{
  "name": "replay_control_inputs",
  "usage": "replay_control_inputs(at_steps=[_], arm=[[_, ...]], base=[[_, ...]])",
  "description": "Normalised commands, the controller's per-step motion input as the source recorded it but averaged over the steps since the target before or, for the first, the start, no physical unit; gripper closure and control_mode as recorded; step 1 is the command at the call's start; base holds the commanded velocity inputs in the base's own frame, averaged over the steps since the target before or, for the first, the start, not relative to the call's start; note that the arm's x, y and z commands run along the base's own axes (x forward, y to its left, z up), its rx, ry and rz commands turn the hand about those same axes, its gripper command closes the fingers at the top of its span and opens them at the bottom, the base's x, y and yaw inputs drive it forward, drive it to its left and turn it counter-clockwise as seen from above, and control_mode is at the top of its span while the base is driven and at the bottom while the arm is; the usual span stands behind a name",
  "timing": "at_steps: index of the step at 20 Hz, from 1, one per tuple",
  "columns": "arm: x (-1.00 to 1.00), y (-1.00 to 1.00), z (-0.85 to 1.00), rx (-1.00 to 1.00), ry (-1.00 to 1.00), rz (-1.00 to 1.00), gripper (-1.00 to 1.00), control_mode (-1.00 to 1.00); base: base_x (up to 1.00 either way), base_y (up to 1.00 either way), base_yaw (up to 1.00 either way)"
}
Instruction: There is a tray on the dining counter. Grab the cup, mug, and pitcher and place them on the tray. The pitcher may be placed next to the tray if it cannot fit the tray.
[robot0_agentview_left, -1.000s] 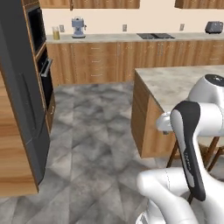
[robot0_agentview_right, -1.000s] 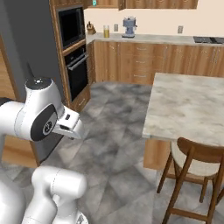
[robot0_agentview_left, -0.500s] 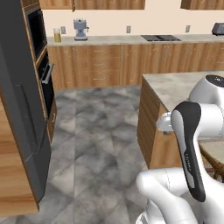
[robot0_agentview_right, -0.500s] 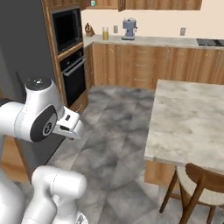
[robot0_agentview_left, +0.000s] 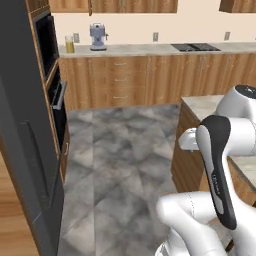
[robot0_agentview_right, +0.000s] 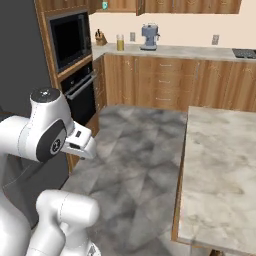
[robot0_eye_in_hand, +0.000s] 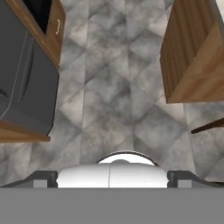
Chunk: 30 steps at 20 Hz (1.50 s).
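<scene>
With the gripper (robot0_eye_in_hand: 112, 183) spread wide and holding nothing above the grey floor (robot0_eye_in_hand: 118, 87), the base should roll squarely up to the far wall counter (robot0_agentview_right: 165, 51), where the pitcher (robot0_agentview_right: 120, 42) stands near the coffee machine (robot0_agentview_right: 149, 37), before the arm reaches.

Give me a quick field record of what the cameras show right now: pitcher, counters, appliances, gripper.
pitcher: tall glass with orange liquid, upright on the wall counter, left of the coffee machine
dining counter: marble top, the visible part bare
cooktop: dark, set in the wall counter
oven stack: built-in ovens in the tall wooden unit, doors shut
tall dark unit: close on the left side of the left base view
gripper: open, holding nothing, pointed down at the grey floor
</scene>
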Motion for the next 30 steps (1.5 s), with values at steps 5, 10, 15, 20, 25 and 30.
replay_control_inputs(at_steps=[5,10,15,20,25,30], arm=[[0.0,0.0,0.0,0.0,0.0,0.0,-1.0,1.0],[0.0,0.0,0.0,0.0,0.0,0.0,-1.0,1.0],[0.0,0.0,0.0,0.0,0.0,0.0,-1.0,1.0],[0.0,0.0,0.0,0.0,0.0,0.0,-1.0,1.0],[0.0,0.0,0.0,0.0,0.0,0.0,-1.0,1.0],[0.0,0.0,0.0,0.0,0.0,0.0,-1.0,1.0]], base=[[0.87,0.37,0.0],[0.81,0.19,0.0],[0.78,0.1,0.0],[0.76,0.08,0.0],[0.74,0.12,0.0],[0.72,0.14,0.0]])
